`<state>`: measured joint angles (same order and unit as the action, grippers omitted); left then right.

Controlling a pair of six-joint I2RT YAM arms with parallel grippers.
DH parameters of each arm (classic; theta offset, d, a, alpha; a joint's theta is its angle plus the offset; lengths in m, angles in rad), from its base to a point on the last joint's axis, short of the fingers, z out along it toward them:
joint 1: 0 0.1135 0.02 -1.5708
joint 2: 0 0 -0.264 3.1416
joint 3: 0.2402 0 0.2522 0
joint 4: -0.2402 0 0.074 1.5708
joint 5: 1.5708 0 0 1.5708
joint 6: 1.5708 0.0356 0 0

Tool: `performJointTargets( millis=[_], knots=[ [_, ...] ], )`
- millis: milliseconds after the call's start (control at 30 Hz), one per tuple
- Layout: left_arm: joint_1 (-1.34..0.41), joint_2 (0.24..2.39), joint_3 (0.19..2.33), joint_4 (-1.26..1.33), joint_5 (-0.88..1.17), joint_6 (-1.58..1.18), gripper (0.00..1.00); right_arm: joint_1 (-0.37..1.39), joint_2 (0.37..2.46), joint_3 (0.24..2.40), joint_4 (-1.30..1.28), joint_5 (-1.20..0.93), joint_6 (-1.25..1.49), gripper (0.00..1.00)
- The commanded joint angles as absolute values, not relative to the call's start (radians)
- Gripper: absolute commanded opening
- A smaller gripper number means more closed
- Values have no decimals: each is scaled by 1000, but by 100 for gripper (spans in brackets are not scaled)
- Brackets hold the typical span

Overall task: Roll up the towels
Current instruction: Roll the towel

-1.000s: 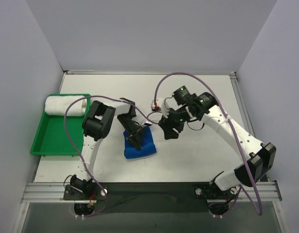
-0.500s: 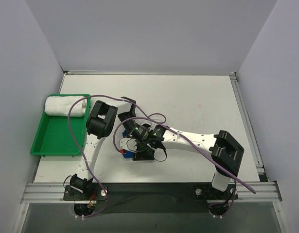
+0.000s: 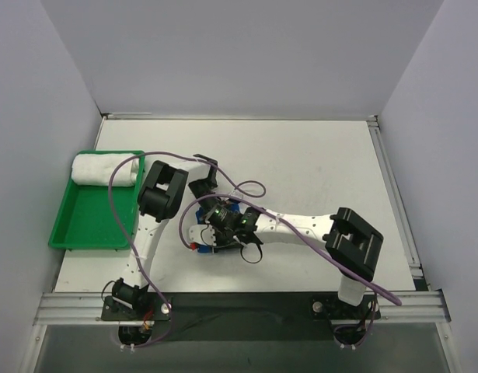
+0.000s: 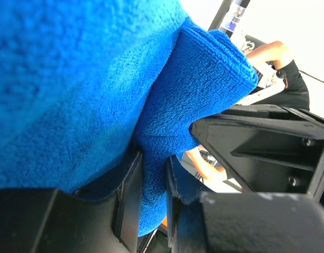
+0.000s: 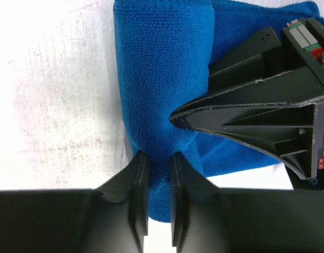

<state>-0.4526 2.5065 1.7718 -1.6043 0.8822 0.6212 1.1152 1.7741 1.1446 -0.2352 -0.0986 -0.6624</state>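
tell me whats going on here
Two robot arms are working on a blue towel near the middle of the table. The left fingers pinch a fold of it, and the right fingers are closed on its edge right beside them. The towel is bunched, not a neat roll yet. A white towel lies rolled at the far end of the green tray.

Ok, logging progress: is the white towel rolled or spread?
Rolled: the white towel lies as a compact cylinder at the tray's far end.
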Motion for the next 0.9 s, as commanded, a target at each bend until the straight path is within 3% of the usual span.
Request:
performJointTargets(
  millis=[0,33,133,300,467,733,867],
  knots=[
    [-433,2560,1761,-1378,650,721,19,1118,1816,1114,-244,-222,-638,4],
    [-430,2557,1756,-1376,655,724,20,1115,1818,1114,-270,-239,-629,0],
    [-408,2522,1755,-1365,695,722,37,1076,1860,1156,-349,-320,-603,0],
    [-322,2421,1763,-1362,758,733,52,977,1930,1245,-500,-550,-546,0],
    [-233,2309,1816,-1379,787,758,56,920,1986,1295,-564,-647,-535,0],
    [-52,2208,2101,-1477,808,810,57,865,2058,1362,-635,-784,-520,0],
    [89,2068,2129,-1395,865,793,57,812,2105,1397,-663,-879,-509,0]
  ],
)
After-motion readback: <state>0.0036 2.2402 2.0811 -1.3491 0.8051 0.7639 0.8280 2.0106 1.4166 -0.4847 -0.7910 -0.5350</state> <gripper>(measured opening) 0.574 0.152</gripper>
